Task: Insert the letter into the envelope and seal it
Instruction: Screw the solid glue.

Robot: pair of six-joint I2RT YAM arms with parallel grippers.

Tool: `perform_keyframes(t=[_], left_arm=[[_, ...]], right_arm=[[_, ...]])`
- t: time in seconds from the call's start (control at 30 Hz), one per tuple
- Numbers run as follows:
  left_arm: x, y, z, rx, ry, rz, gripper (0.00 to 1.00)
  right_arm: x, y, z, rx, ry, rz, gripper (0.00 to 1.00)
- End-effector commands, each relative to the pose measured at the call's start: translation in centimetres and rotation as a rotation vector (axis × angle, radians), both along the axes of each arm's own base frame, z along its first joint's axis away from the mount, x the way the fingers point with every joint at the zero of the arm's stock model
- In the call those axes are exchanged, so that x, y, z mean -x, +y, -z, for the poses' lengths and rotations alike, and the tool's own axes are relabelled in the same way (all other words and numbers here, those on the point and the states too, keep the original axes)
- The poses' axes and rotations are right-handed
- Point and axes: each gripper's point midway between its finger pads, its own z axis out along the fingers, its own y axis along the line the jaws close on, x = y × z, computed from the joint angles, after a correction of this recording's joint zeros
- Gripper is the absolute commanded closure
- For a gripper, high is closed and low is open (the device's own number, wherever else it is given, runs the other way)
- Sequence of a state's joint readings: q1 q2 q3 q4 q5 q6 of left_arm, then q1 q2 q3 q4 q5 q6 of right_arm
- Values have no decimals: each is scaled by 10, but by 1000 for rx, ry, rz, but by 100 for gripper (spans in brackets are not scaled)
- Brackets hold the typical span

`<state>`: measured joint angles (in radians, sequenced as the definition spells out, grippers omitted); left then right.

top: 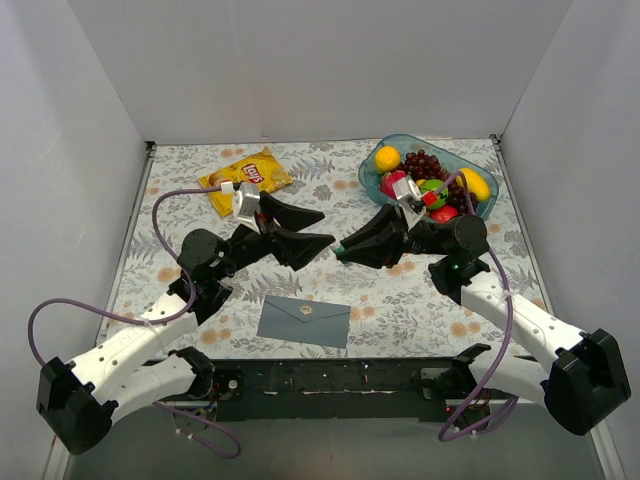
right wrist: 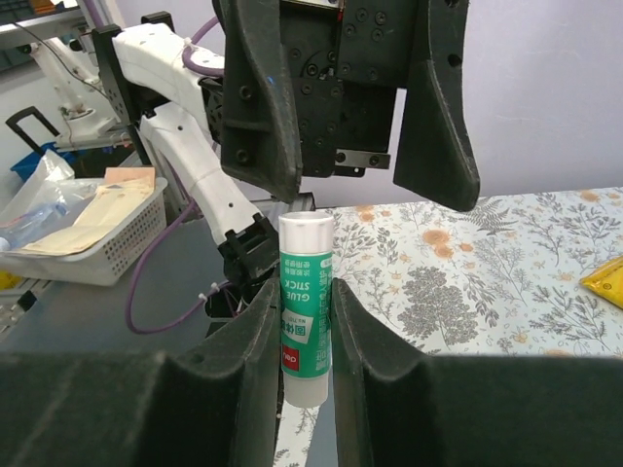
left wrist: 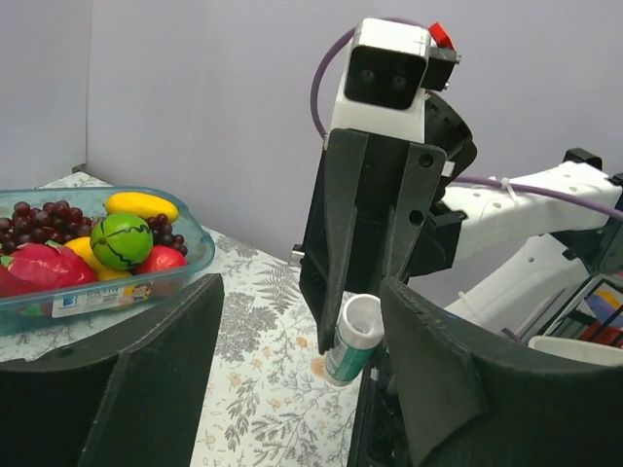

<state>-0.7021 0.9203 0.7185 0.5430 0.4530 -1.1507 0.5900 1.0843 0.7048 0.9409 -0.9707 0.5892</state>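
Note:
The grey-blue envelope [top: 304, 321] lies flat near the front edge of the table, its flap folded down. The letter is not in view. My right gripper [top: 343, 249] is shut on an upright green and white glue stick [right wrist: 306, 311], held above the middle of the table. My left gripper [top: 328, 228] is open and faces it, tip to tip. The stick's white end [left wrist: 353, 341] lies just outside the open left jaws, close to one finger [left wrist: 458, 379]. In the right wrist view the left gripper [right wrist: 348, 185] hangs open just above the stick.
A yellow crisp bag [top: 246, 176] lies at the back left. A blue bowl [top: 440, 143] of fruit stands at the back right and also shows in the left wrist view [left wrist: 97, 302]. White walls close in three sides. A basket [right wrist: 88, 233] stands off the table.

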Motion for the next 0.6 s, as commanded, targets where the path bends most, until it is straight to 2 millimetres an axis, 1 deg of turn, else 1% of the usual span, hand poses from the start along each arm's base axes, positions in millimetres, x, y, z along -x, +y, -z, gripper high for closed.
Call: perform_keyframes(t=[0.0,0.07,0.1,0.27,0.4,0.5,0.57], left_arm=[[5,-8,-6,14,-27,64,39],[7,-11,-8,16,-37,92,43],[5,-15,-4,7,-25,104,44],[10,-19,-3,9,-27,151,45],[13,-19,-3,9,-29,165,46],[17,-18,-3,9,-34,177,40],[20,-17,-6,12,-44,187,39]], right_arm=[[7,-3,-12,-35,-52,-34,99],[7,-2,-12,-36,-48,-33,99],[7,-2,-13,-38,-48,-31,99],[5,-2,-13,-40,-43,-20,99],[3,-2,-11,-41,-38,-11,99],[-1,0,-9,-33,-28,0,99],[-3,0,-9,-34,-24,7,99]])
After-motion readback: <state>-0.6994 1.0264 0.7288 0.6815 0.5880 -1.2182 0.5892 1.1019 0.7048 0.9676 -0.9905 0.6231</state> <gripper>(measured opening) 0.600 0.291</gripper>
